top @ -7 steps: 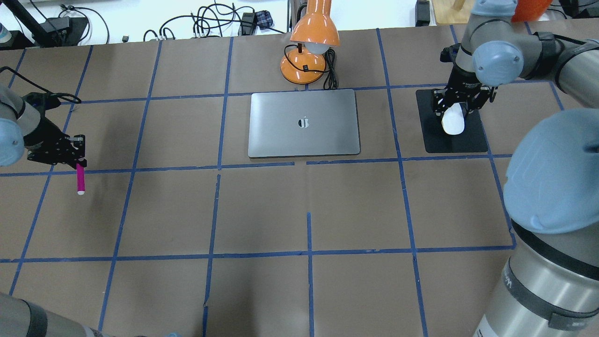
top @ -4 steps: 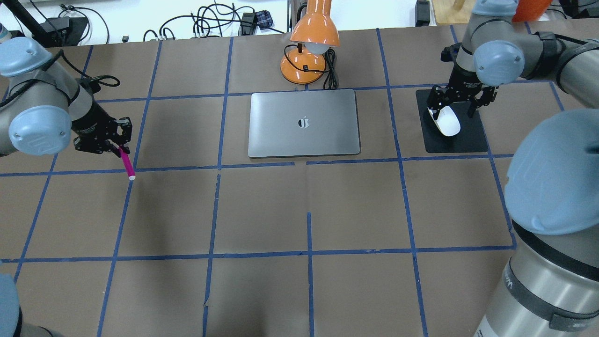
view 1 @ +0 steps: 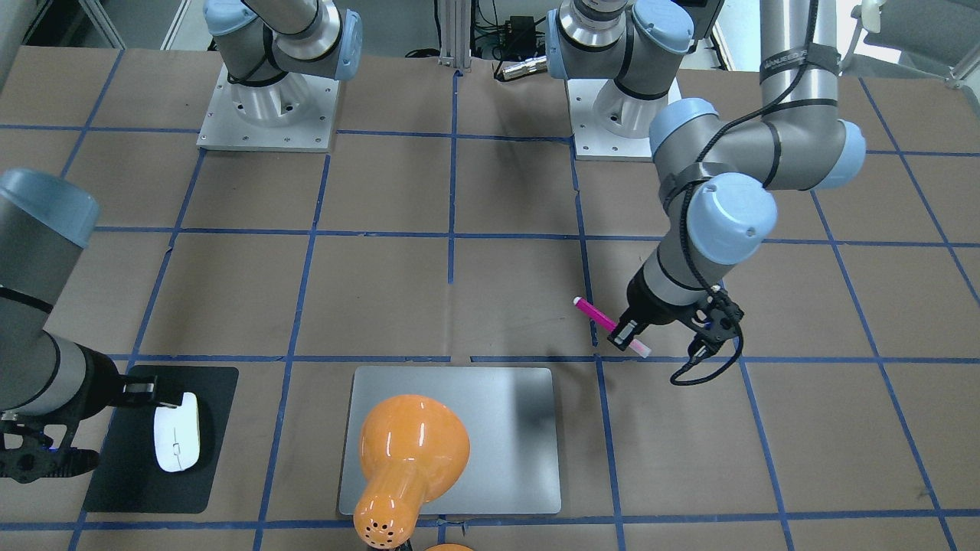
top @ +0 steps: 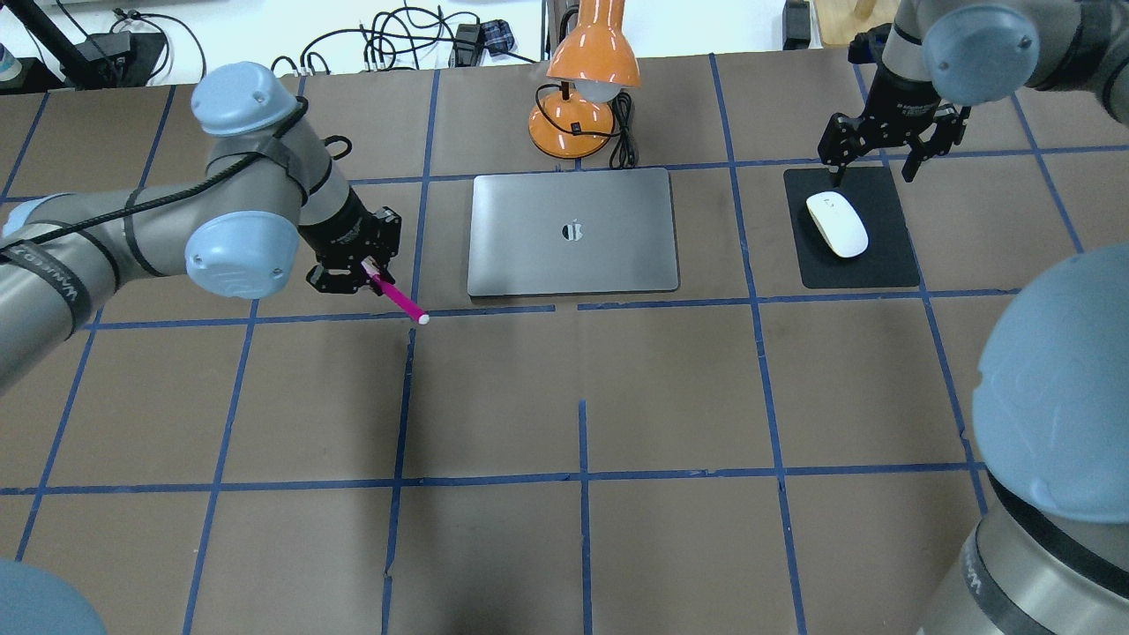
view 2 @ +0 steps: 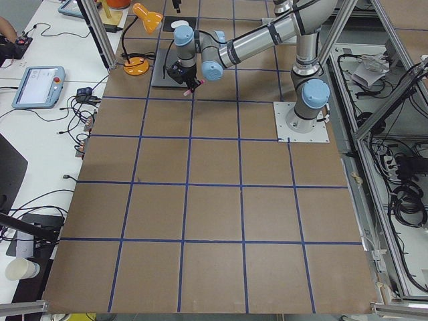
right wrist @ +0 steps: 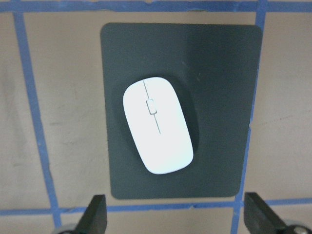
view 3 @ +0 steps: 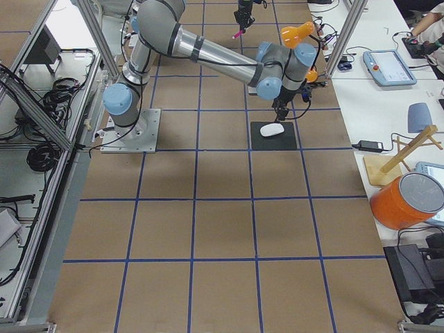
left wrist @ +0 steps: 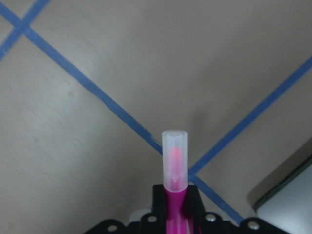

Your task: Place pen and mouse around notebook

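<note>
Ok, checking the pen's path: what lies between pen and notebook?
Between pen and notebook: only bare table crossed by a blue tape line, per the overhead view.

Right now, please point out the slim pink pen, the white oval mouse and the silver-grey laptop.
slim pink pen (top: 399,302), overhead view, middle of barrel.
white oval mouse (top: 837,224), overhead view, centre of top.
silver-grey laptop (top: 520,238), overhead view, bare lid left of logo.
</note>
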{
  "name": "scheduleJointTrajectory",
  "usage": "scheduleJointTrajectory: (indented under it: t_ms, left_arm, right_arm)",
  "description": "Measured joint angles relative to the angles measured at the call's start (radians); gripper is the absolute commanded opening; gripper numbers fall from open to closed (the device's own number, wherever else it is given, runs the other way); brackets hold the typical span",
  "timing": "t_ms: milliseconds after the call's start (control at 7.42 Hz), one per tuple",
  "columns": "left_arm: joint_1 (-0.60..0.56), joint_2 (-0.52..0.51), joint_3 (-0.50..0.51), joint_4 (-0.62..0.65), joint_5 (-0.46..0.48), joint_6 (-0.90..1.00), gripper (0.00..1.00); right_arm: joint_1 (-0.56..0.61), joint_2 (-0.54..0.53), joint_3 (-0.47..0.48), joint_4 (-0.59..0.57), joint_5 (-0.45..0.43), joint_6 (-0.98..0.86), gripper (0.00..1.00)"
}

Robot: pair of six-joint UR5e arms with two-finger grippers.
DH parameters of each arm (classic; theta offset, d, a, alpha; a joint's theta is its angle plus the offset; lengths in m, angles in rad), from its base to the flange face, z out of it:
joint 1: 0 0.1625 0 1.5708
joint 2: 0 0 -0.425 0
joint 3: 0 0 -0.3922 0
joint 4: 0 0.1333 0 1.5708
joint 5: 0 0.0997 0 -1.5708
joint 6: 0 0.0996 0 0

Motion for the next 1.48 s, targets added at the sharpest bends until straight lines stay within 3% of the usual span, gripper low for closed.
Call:
scheduleJointTrajectory:
  t_ms: [404,674,1483]
  left_arm:
    - [-0.182,-0.036,0.000,0.015,-0.004,-0.395,0.00]
    - [-0.257,-0.065,0.001,0.031,-0.004,-0.563,0.00]
    - [-0.343,-0.131,0.009,0.106,-0.006,-0.831,0.00]
  right_arm:
    - [0.161,-0.199,-0.031,0.233,0.047,0.093,1.00]
    - [0.206,-0.328,-0.004,0.318,0.088,0.114,1.00]
    - [0.162,-0.374,0.115,0.200,0.070,0.141,1.00]
